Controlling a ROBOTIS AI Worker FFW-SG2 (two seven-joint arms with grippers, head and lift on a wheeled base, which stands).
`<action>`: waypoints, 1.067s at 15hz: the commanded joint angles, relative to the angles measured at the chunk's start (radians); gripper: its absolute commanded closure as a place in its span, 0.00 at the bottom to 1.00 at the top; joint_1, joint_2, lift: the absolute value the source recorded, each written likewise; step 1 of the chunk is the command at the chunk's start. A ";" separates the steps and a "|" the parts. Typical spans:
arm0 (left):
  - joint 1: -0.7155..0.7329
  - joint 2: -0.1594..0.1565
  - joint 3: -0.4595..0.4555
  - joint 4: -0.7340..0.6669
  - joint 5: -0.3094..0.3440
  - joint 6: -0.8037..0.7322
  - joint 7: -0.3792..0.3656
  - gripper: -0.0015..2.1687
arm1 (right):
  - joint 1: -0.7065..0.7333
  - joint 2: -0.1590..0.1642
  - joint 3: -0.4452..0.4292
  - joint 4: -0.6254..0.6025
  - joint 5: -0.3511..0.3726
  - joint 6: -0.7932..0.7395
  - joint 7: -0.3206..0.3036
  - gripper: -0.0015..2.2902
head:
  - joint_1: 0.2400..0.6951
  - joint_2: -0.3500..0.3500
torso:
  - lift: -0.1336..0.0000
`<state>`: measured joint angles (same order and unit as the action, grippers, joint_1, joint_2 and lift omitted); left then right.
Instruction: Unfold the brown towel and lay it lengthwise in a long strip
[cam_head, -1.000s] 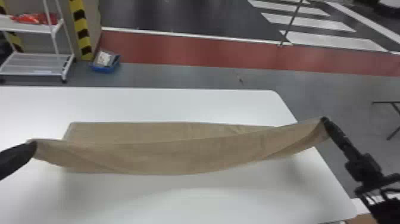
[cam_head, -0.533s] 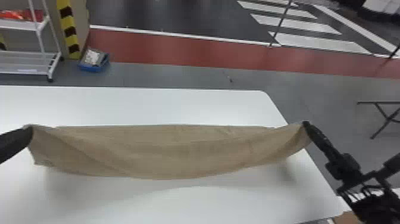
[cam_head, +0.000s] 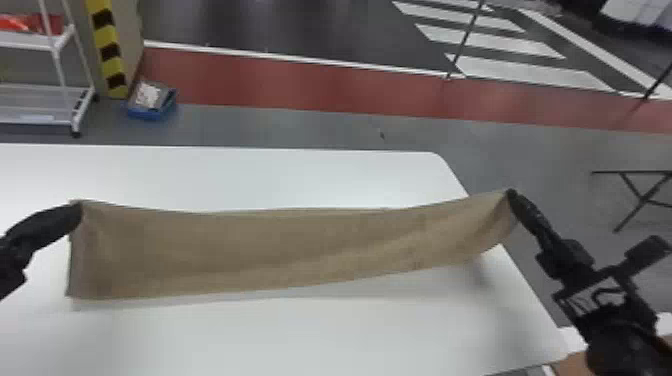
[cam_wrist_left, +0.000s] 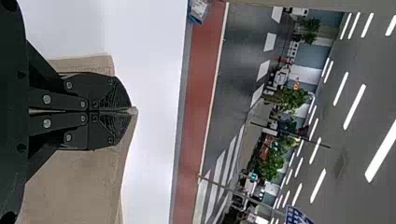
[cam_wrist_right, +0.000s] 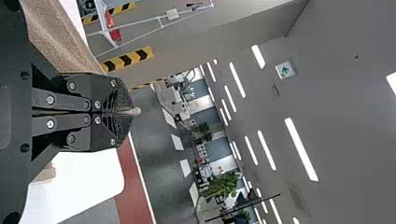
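The unfolding looks largely achieved, while the laying is judged unfinished. The brown towel (cam_head: 280, 250) is drawn out into one long strip, spanned from left to right above the surface (cam_head: 300, 340). One upper corner is pinched over the left part of the surface by the left gripper (cam_head: 77, 212), its fingers clenched with a bit of cloth protruding at the tips. The opposite upper corner is gripped at the right side of the surface by the right gripper (cam_head: 510, 195), whose fingers are likewise closed on the fabric.

The length is well opened, with no bunching seen in the middle. The right end is raised and slightly curved, its lower edge slanting upward near the right edge of the surface. Whether the lower edge is anywhere in contact with the surface cannot be told, nor can it be made out whether a layer is left folded behind the front one.

What remains, as judged, is for both ends to be lowered evenly onto the surface, the right end to be brought level with the left, the corners to be released and any creases to be smoothed.
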<state>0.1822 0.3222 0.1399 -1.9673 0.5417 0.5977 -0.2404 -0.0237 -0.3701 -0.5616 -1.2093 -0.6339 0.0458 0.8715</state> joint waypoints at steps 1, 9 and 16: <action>-0.029 0.006 -0.005 0.036 0.000 0.000 0.000 0.70 | -0.101 -0.006 0.028 0.091 0.065 -0.003 -0.005 0.73 | 1.00 0.10 | 0.08; -0.147 0.043 -0.037 0.180 0.000 0.000 -0.011 0.70 | -0.305 -0.013 0.170 0.367 0.226 -0.234 -0.060 0.73 | 1.00 0.20 | 0.08; -0.199 0.038 -0.085 0.235 -0.020 -0.006 -0.013 0.70 | -0.248 -0.010 0.150 0.369 0.201 -0.313 -0.091 0.73 | 1.00 0.20 | 0.08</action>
<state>-0.0089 0.3605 0.0647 -1.7404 0.5282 0.5917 -0.2531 -0.2934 -0.3804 -0.4040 -0.8410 -0.4291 -0.2331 0.7897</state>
